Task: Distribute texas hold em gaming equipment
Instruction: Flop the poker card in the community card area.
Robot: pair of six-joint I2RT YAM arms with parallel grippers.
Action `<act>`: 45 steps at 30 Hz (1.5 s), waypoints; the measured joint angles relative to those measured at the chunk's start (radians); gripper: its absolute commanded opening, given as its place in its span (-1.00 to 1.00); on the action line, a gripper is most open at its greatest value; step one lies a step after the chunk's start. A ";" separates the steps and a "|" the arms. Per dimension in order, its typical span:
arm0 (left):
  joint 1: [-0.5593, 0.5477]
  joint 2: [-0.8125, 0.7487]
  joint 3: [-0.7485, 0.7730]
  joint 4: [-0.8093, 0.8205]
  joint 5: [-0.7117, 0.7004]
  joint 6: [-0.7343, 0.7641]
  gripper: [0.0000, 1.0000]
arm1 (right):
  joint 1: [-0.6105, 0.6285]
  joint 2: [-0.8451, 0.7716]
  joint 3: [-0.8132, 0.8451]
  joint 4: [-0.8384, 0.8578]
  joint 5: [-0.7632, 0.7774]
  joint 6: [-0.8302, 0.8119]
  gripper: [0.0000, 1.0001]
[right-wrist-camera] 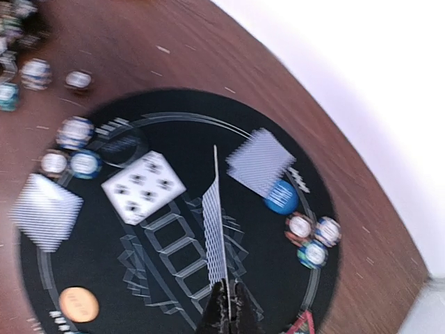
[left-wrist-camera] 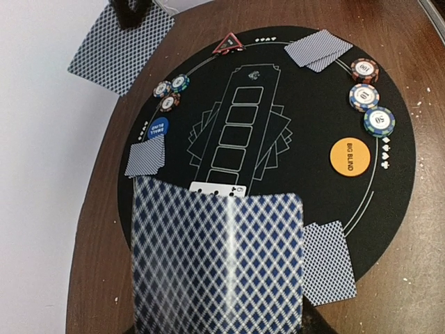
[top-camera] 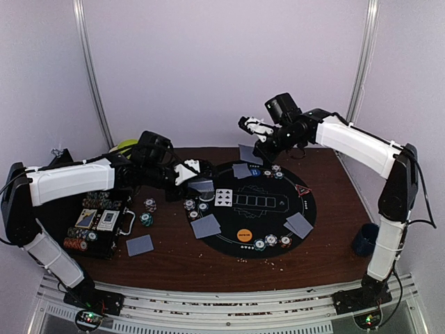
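Observation:
A round black mat [top-camera: 278, 209] holds one face-up card [top-camera: 223, 197], face-down pairs of cards [top-camera: 206, 225] [top-camera: 300, 224] [top-camera: 242, 170], an orange button [top-camera: 244, 235], a blue button [left-wrist-camera: 158, 129] and small groups of striped chips [top-camera: 271, 241] [left-wrist-camera: 365, 97] [right-wrist-camera: 313, 240]. My left gripper [top-camera: 200, 182] hovers over the mat's left edge, shut on grey-blue-backed playing cards [left-wrist-camera: 217, 264]; only the top back shows, and it hides the fingers. My right gripper [right-wrist-camera: 227, 296] hangs above the mat's far side, shut on a single card [right-wrist-camera: 217, 229] seen edge-on.
The open black chip case [top-camera: 97, 223] sits at the left with chips and cards in it. Loose chips [top-camera: 147, 212] and one face-down card [top-camera: 140, 245] lie on the wood beside it. A dark blue mug [top-camera: 363, 239] stands at the right edge. A red triangle marker [top-camera: 302, 189] rests on the mat.

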 measured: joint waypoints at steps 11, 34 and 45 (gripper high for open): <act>0.000 0.000 0.000 0.000 -0.005 -0.002 -0.87 | 0.134 0.165 -0.038 0.067 0.591 -0.004 -1.00; -0.001 -0.001 -0.004 0.000 -0.005 -0.003 -0.87 | 0.242 0.451 0.057 0.003 0.658 0.016 -0.66; -0.001 -0.001 -0.005 0.000 -0.005 -0.003 -0.87 | 0.243 0.472 0.078 -0.010 0.544 0.026 -0.47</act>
